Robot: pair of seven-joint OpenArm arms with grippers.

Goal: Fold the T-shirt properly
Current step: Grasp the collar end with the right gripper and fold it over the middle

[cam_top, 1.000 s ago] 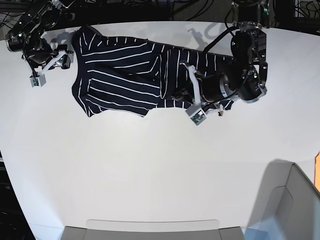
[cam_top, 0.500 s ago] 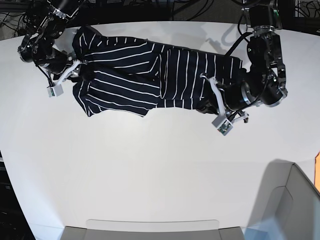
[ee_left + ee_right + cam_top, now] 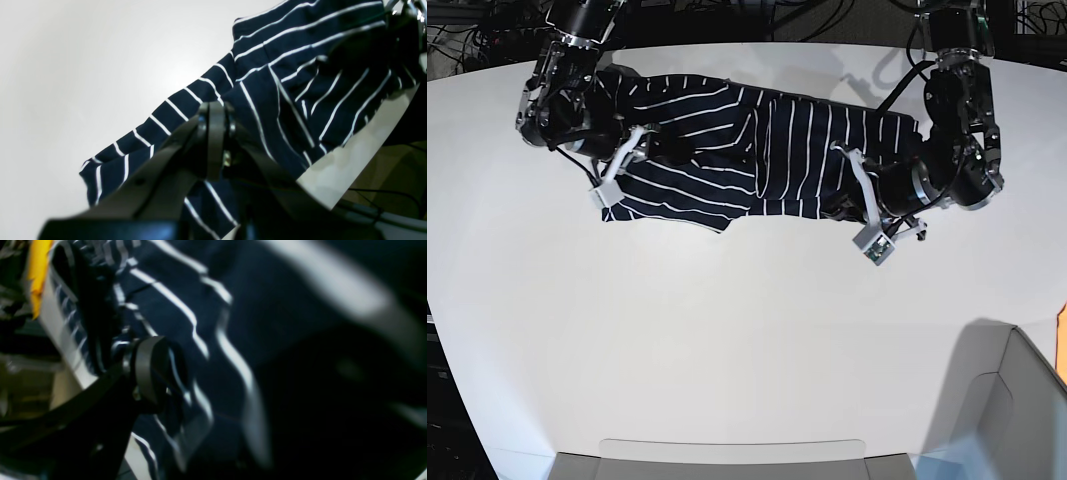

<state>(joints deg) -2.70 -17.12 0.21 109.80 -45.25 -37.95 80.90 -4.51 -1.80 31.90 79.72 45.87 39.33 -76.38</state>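
Both tools were found at the T-shirt (image 3: 727,150): the left tool (image 3: 852,205) was closed tight at the garment's front edge, though whether cloth was pinched between its jaws could not be told, and the right tool (image 3: 642,150) was spread wide over the other end. The T-shirt, dark navy with thin white stripes, was laid lengthwise near the far edge of the white table (image 3: 747,350), with folds and overlaps visible along its middle. Compared with a second earlier, the right arm had been brought from beside the garment onto it, and the cloth at that end had been drawn in, so that the front corner no longer hung as far toward the near side. The left arm had been shifted outward along the front hem. It was judged that an early gathering or straightening step was under way and that no clean fold had yet been made. A yellow strip (image 3: 36,270) was seen at the corner of the right wrist view. No brand, label or readable writing could be made out anywhere.
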